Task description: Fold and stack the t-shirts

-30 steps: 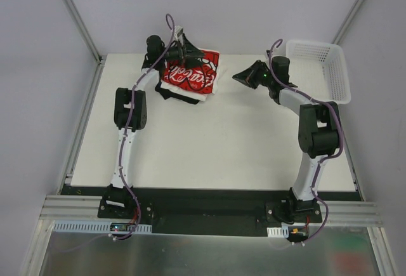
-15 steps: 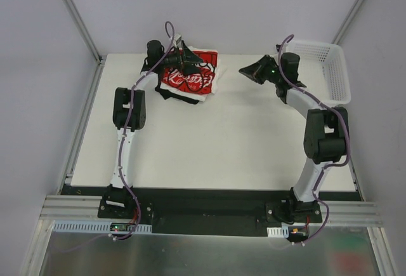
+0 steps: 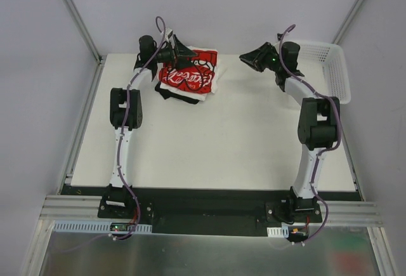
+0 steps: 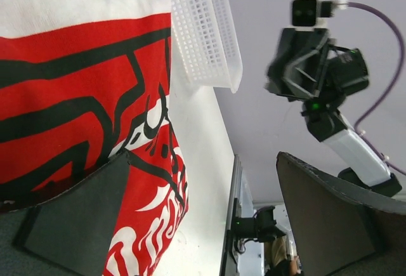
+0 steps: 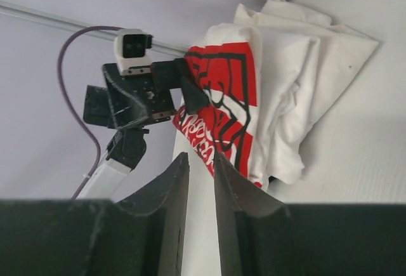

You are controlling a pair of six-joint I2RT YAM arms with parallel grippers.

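T-shirt stack [image 3: 190,80] is sitting right at the far edge of the table [image 3: 209,149], left of centre. Red shirt [image 3: 187,77] with white lettering is lying on top, its far-left corner hidden under the left gripper [image 3: 184,50]. Black shirt [image 3: 172,96] is only peeking out at the near-left corner. White shirts [image 3: 213,84] are showing as a rim on the right; can't count them.

In the left wrist view the red print is running off frame at left and bottom, and one finger [image 4: 76,222] is covering its lower part. Can't tell if it is touching the cloth. Left jaws are standing wide apart, holding nothing.

Right gripper [image 3: 247,58] is hanging between the stack and the basket [image 3: 336,66], well apart from the stack. It is well above the table. Its fingers [image 5: 170,190] are showing a narrow gap, nothing between them. The right arm is cutting off the basket's left rim from above.

The basket is sitting at the far-right corner, overhanging the right edge. Open tabletop is stretching from the stack to the near edge and between both arms.
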